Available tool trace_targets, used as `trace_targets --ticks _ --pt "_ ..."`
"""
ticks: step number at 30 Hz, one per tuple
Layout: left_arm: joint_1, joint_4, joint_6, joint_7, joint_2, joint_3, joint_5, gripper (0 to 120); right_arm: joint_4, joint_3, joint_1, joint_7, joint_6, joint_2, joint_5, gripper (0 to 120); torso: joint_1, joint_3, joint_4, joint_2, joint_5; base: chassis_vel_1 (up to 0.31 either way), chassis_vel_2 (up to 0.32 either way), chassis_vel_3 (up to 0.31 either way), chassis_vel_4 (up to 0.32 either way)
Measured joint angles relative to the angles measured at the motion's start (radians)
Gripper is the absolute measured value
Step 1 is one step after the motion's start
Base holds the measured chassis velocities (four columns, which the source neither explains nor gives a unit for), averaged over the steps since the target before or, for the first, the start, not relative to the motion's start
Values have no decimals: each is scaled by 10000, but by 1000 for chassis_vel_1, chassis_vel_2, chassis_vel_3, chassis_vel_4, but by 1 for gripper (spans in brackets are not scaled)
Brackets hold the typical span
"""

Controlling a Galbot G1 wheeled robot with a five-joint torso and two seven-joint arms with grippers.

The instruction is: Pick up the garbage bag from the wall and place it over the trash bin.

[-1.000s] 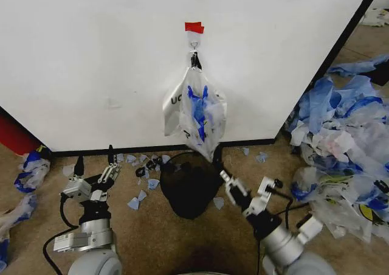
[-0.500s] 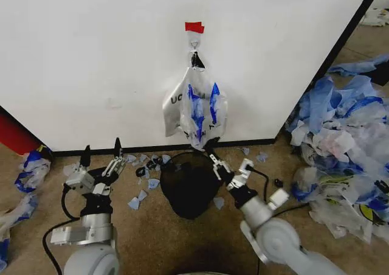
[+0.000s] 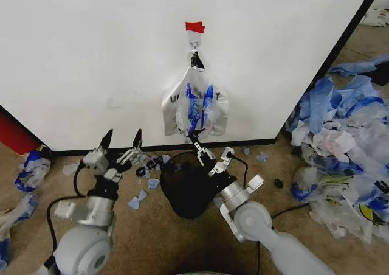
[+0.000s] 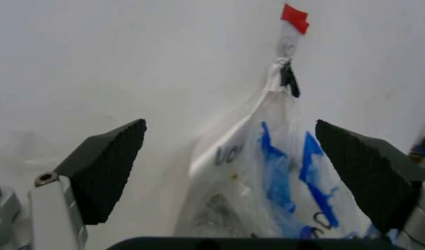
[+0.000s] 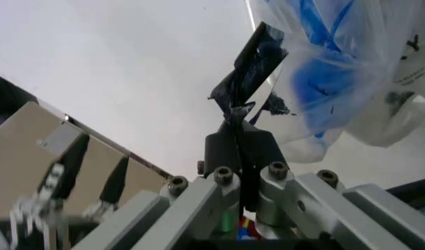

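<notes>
The garbage bag (image 3: 194,109), clear with blue handles, hangs from a small hook (image 3: 194,44) under a red tape patch (image 3: 194,27) on the white wall (image 3: 91,56). Straight below it on the floor stands the black mesh trash bin (image 3: 185,190). My right gripper (image 3: 211,146) is shut above the bin, its fingertips right at the bag's bottom edge; in the right wrist view the black fingers lie beside the bag (image 5: 337,73). My left gripper (image 3: 123,142) is open, left of the bin and clear of the bag. Its wrist view frames the bag (image 4: 282,172) between both pads.
A big heap of blue-and-white plastic scraps (image 3: 346,141) covers the floor on the right. More scraps (image 3: 27,171) lie at the left, small blue bits (image 3: 146,184) beside the bin. A red object (image 3: 13,135) sits at the wall's left end.
The left arm has risen toward the wall. The right gripper swung left and down to the bag's bottom, and the bag's lower end now sits higher and bunched.
</notes>
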State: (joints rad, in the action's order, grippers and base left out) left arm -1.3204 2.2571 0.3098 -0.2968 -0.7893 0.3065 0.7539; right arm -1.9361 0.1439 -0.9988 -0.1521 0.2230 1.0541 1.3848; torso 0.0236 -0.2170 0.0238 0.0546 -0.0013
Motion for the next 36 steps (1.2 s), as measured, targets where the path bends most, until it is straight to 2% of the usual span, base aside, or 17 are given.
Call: trace_targets --ticks 4,6,7,12,21,25,26,28,29,32,36 --pt "1253 -29 -241 -120 553 -1024 843 97 -124 -459 -385 -354 -7 -135 -128 0 0 0 -1 0 0 0 0 0 0" --pt "2416 -113 -446 -271 689 -2021 1270 97 -218 -709 -626 -458 -8 -130 -249 0 0 0 -3 0 2 0 0 0 0" --pt "2416 -113 -446 -271 689 -2021 1270 97 -218 -709 -626 -458 -8 -130 -249 0 0 0 -3 0 2 0 0 0 0" --pt "4792 -755 -801 -535 508 -3802 1968 97 -315 -990 -1079 -571 -10 7 -635 0 -1 0 -1 0 1 0 0 0 0" --pt "6654 -1414 -1071 -735 243 -5219 2593 96 -399 -1329 -1598 -608 -8 166 -943 0 -1 1 -4 0 2 0 0 0 0" --pt "7638 -1822 -1092 -879 -167 -6388 2681 96 -442 -1620 -1889 -683 -7 227 -1055 0 -1 1 -4 0 2 0 0 0 0" --pt "7854 -1937 -1100 -902 -316 -6663 2683 96 -463 -1701 -1976 -703 -6 237 -1096 0 -1 0 5 0 -3 0 0 0 0" --pt "7952 -1987 -1105 -913 -380 -6779 2683 96 -477 -1752 -2019 -714 -6 242 -1116 0 0 0 4 0 -3 0 0 0 0" --pt "8129 -2097 -1114 -932 -489 -6969 2681 96 -494 -1800 -2081 -728 -2 257 -1134 0 -1 1 2 1 8 0 0 0 0" --pt "8418 -2337 -1147 -945 -655 -7282 2642 96 -500 -1856 -2190 -770 4 267 -1189 0 -1 0 -3 0 -3 0 0 0 0" --pt "8725 -2768 -1162 -940 -814 -7485 2548 96 -500 -1900 -2272 -804 13 264 -1210 0 -1 1 -3 0 3 0 0 0 0"
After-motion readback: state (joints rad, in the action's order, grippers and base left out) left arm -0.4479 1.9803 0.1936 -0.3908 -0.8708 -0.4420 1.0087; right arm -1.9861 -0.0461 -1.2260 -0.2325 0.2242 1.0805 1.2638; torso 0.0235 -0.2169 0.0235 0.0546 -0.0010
